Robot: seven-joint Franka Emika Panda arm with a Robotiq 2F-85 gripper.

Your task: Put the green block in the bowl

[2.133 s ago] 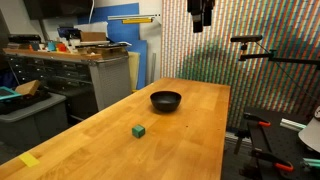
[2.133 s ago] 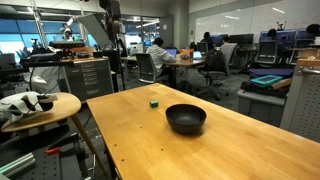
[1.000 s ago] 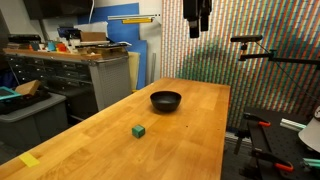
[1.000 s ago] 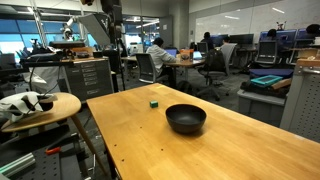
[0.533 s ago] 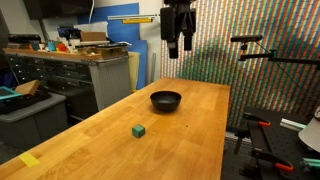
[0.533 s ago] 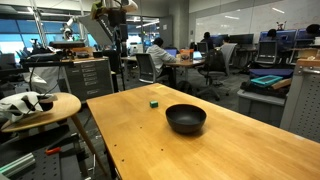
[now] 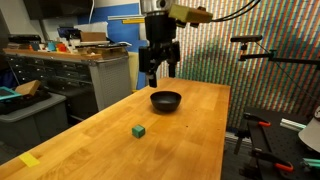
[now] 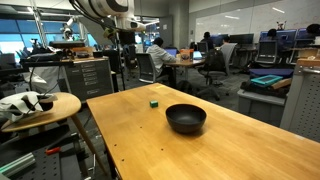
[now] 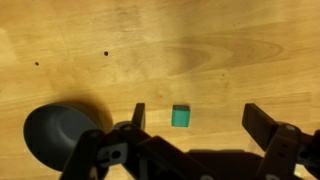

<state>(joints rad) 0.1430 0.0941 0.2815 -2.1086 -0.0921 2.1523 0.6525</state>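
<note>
- On the table [image 9: 200, 40], in the wrist view, the bowl [image 9: 55, 135] is sitting at left and the green block [image 9: 181, 116] is lying apart from it, framed by the spread fingers [image 9: 258, 120].
- The gripper [image 9: 198, 119] is hanging open, empty.
- Only in both exterior views is it showing as hovering high above the table.
</note>
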